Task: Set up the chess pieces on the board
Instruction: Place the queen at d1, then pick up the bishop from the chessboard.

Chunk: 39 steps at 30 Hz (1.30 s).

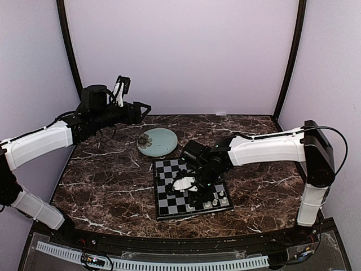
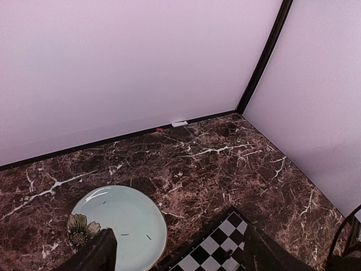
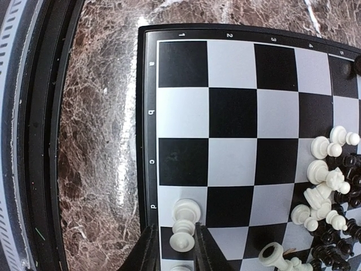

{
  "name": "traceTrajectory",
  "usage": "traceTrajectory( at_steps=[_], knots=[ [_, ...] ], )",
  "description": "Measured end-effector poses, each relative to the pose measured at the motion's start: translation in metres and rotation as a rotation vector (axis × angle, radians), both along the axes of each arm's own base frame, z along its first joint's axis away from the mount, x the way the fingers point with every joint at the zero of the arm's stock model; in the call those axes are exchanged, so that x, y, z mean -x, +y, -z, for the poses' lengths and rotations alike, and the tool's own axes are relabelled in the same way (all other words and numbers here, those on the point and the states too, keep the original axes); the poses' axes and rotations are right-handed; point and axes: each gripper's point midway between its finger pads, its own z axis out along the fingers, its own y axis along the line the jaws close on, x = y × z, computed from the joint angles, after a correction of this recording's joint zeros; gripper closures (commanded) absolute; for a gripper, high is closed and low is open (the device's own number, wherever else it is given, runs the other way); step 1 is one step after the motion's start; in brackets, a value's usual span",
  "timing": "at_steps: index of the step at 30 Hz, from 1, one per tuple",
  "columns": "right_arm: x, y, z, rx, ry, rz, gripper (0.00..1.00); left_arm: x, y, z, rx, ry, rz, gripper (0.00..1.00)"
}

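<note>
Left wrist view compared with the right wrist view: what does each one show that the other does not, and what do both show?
Only the left wrist view: the plate, the wall, and the left end effector, open and empty. Only the right wrist view: the right end effector part open around a white piece near the edge of the board, and a heap of white and black pieces on the squares. Both: the board, of which the left wrist view catches only a corner, and the table.
</note>
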Motion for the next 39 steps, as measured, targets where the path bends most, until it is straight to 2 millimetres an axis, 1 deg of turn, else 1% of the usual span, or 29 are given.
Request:
traceTrajectory(
  at_steps=[4, 10, 17, 20, 22, 24, 26, 29, 32, 34, 39],
  knots=[
    [0.0, 0.0, -0.001, 0.001, 0.002, -0.002, 0.81, 0.0, 0.0, 0.0, 0.0, 0.0, 0.0, 0.2],
    [0.0, 0.001, -0.002, -0.003, 0.001, -0.003, 0.8, 0.0, 0.0, 0.0, 0.0, 0.0, 0.0, 0.21],
    [0.001, 0.001, -0.004, -0.004, 0.006, -0.004, 0.72, 0.0, 0.0, 0.0, 0.0, 0.0, 0.0, 0.2],
    [0.0, 0.002, -0.011, -0.017, 0.035, 0.0, 0.71, 0.0, 0.0, 0.0, 0.0, 0.0, 0.0, 0.2],
    [-0.01, 0.005, -0.024, -0.045, 0.046, 0.017, 0.72, 0.0, 0.0, 0.0, 0.0, 0.0, 0.0, 0.2],
    [-0.03, 0.008, -0.037, -0.085, 0.032, 0.054, 0.74, 0.0, 0.0, 0.0, 0.0, 0.0, 0.0, 0.2],
    [-0.05, 0.006, -0.045, -0.107, 0.007, 0.097, 0.76, 0.0, 0.0, 0.0, 0.0, 0.0, 0.0, 0.2],
    [-0.079, -0.001, -0.051, -0.109, -0.043, 0.171, 0.79, 0.0, 0.0, 0.0, 0.0, 0.0, 0.0, 0.2],
    [-0.099, -0.004, -0.055, -0.111, -0.081, 0.216, 0.79, 0.0, 0.0, 0.0, 0.0, 0.0, 0.0, 0.2],
    [-0.108, 0.0, -0.054, -0.115, -0.101, 0.228, 0.79, 0.0, 0.0, 0.0, 0.0, 0.0, 0.0, 0.2],
    [-0.114, 0.006, -0.039, -0.097, -0.092, 0.232, 0.78, 0.0, 0.0, -0.001, 0.0, -0.002, 0.0, 0.2]
  ],
)
